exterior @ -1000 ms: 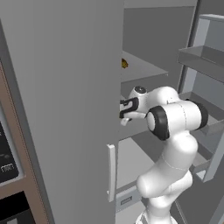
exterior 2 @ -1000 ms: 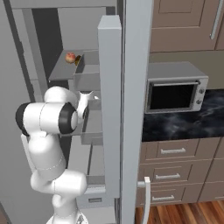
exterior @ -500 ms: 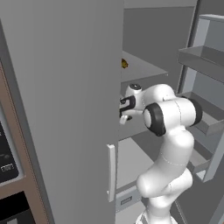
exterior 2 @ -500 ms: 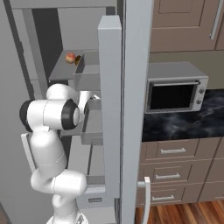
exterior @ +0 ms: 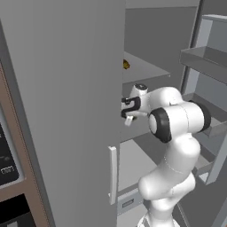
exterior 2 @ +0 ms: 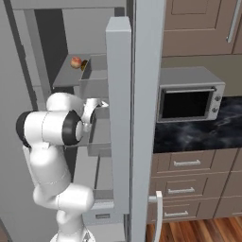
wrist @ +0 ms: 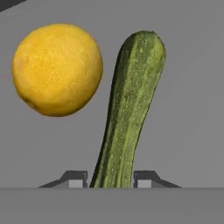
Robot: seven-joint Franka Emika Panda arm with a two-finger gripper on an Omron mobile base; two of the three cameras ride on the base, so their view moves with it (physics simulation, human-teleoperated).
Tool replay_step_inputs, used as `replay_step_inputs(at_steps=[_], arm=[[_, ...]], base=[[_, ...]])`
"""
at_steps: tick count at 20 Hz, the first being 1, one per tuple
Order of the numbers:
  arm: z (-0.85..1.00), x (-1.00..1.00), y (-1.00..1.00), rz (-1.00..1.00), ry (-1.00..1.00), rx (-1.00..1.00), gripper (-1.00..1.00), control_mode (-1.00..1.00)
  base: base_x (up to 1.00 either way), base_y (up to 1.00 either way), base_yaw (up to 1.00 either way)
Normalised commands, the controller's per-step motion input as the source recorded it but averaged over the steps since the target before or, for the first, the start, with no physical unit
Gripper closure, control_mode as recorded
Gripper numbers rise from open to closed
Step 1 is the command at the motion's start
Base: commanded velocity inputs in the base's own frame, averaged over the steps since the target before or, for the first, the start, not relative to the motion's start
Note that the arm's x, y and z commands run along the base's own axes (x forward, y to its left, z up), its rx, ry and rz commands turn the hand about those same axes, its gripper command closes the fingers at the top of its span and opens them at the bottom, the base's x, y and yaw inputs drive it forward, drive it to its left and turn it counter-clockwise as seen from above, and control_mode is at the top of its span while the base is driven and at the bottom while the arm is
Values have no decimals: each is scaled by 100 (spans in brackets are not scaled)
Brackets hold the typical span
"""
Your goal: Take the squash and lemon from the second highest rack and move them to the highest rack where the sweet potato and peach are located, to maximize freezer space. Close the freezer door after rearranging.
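Two dark fingertips (wrist: 74, 178) of the tool (wrist: 111, 179) are seen pressed against the near end of the squash (wrist: 129, 109), so the tool is closed narrowly on it. The squash is lying on the second highest rack (wrist: 192, 109), and the lemon (wrist: 57, 69) is found just beside the squash. Above the squash, the peach (exterior 2: 75, 62) is resting on the highest rack (exterior 2: 64, 78).
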Motion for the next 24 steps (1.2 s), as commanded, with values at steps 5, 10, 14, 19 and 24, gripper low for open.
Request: replay_step_inputs(at_steps=[5, 10, 14, 19, 24], arm=[[29, -51, 0, -4, -10, 0, 100, -100], [51, -49, 0, -7, 0, 1, 100, -100], [77, -53, 0, -9, 0, 7, 100, -100], [60, -62, 0, -9, -9, 5, 100, -100], [70, -65, 0, -10, -7, 7, 100, -100]], base=[[0, 0, 0], [0, 0, 0], [0, 0, 0], [0, 0, 0], [0, 0, 0]])
